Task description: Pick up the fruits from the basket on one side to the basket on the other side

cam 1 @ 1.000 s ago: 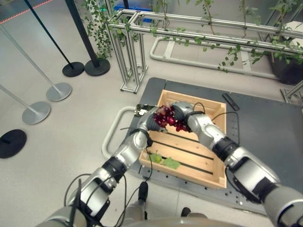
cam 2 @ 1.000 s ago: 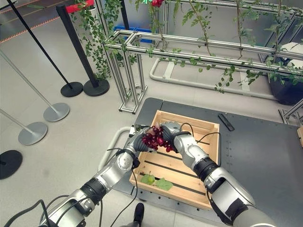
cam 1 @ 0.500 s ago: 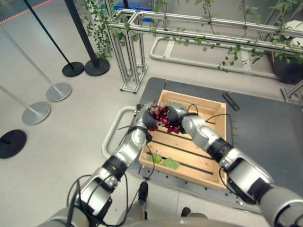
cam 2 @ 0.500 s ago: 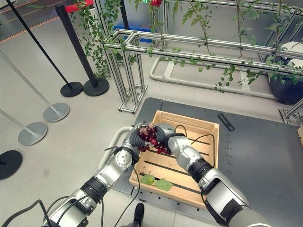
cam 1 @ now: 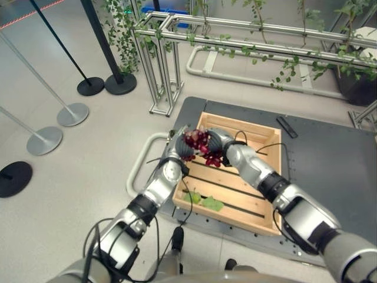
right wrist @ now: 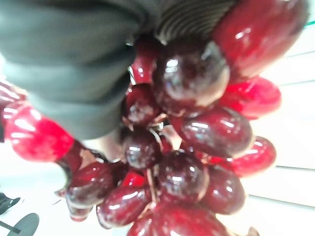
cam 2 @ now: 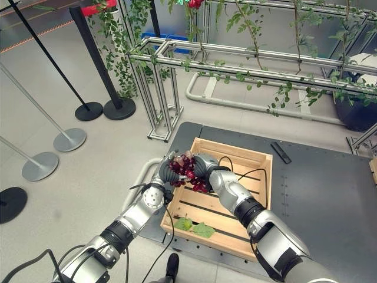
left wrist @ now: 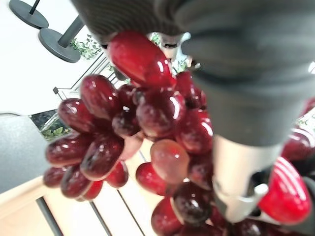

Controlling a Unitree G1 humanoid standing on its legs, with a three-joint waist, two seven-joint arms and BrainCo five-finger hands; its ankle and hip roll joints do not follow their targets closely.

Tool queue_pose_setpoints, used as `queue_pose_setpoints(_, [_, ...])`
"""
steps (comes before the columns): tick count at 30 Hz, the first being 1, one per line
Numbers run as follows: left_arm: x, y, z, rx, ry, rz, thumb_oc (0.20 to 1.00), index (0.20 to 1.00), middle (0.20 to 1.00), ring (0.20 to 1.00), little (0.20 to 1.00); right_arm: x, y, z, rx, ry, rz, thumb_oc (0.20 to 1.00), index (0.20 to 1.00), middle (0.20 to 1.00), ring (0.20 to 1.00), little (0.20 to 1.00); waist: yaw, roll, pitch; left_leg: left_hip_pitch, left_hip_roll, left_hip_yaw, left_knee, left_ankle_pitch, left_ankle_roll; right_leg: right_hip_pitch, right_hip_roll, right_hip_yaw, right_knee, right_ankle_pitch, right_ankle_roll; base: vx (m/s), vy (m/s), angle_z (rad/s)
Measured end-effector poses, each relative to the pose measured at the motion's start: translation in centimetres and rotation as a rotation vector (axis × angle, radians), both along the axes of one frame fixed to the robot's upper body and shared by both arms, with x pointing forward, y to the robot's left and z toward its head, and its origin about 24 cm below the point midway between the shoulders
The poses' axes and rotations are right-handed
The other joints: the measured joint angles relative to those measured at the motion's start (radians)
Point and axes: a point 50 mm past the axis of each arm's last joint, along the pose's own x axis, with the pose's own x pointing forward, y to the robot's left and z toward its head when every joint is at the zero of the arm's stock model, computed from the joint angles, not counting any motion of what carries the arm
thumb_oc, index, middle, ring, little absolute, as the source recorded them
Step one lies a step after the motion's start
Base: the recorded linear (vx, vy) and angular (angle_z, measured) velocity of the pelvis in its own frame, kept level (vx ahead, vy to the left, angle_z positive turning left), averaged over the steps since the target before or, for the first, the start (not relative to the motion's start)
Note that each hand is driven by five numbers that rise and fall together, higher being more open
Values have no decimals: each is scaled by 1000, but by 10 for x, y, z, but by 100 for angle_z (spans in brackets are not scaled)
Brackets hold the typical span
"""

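Left robot hand point(cam 1: 178, 148) and right robot hand point(cam 1: 219, 141) meet over the far left corner of the wooden crate point(cam 1: 259, 203), the left open, the right clamped round one bunch of red grapes point(cam 1: 199, 144) held in the air between them. In the left wrist view the grapes point(left wrist: 142, 142) hang right against the dark ribbed cover with a silver finger curled through the bunch; the right wrist view shows the same bunch point(right wrist: 187, 162) pressed under that hand's cover, but only the right hand is pinching the grapes.

Crate sits on the dark tabletop point(cam 1: 330, 159), just below and right of the robot hands. Inside it: slatted floor, two green leaves point(cam 1: 205, 201) near the front edge, nearer the robot than the hands.

Versus a second ago: the bunch and both robot hands have shifted left, from over the crate interior to its left rim. Crate and leaves unchanged.

Fingertips mostly buried in grapes, exact grip hard to see. A small dark flat object point(cam 1: 287, 127) lies on the tabletop beyond the crate, right of the hands; can't identify it.
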Motion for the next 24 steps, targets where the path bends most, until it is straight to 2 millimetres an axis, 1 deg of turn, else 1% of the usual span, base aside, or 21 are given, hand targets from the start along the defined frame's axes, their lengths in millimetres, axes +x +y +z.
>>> queue_pose_setpoints(5, [-1, 0, -2, 10, 7, -4, 1000, 1000, 1000, 1000, 1000, 0, -1, -3, 19, 22, -8, 200, 200, 200, 200, 200, 0, -5, -2, 2, 0, -1, 1, 0, 0, 3, 1, 0, 0, 0, 0, 0, 0, 0])
queue_pose_setpoints(10, [-2, -2, -11, 74, 46, -40, 1000, 1000, 1000, 1000, 1000, -2, 1, -6, -12, 26, 7, 200, 200, 200, 200, 200, -1, -9, -5, 9, 0, -1, 2, 0, 0, 11, 0, 0, 0, 0, 0, 0, 0, 0])
queue_pose_setpoints(12, [-3, -1, -16, 159, 51, -69, 1000, 1000, 1000, 1000, 1000, -3, 3, -8, -55, 16, 23, 200, 200, 200, 200, 200, -1, -9, -5, 14, 0, 0, 1, 0, 0, 14, 0, 1, 0, 0, 0, 0, 0, 0])
queue_pose_setpoints(15, [-3, -1, -20, 237, 61, -95, 1000, 1000, 1000, 1000, 1000, -3, 5, -8, -95, 5, 35, 200, 200, 200, 200, 200, -1, -9, -5, 14, 1, 0, 1, 0, 0, 14, 0, 2, 1, 0, 0, 0, 0, 0])
queue_pose_setpoints(24, [-1, 3, -24, 339, 96, -125, 1000, 1000, 1000, 1000, 1000, -4, 11, -9, -143, 6, 61, 200, 200, 200, 200, 200, -2, -8, -6, 14, 0, 3, 0, 0, 0, 13, -1, 4, 0, 0, 0, 0, 0, 0])
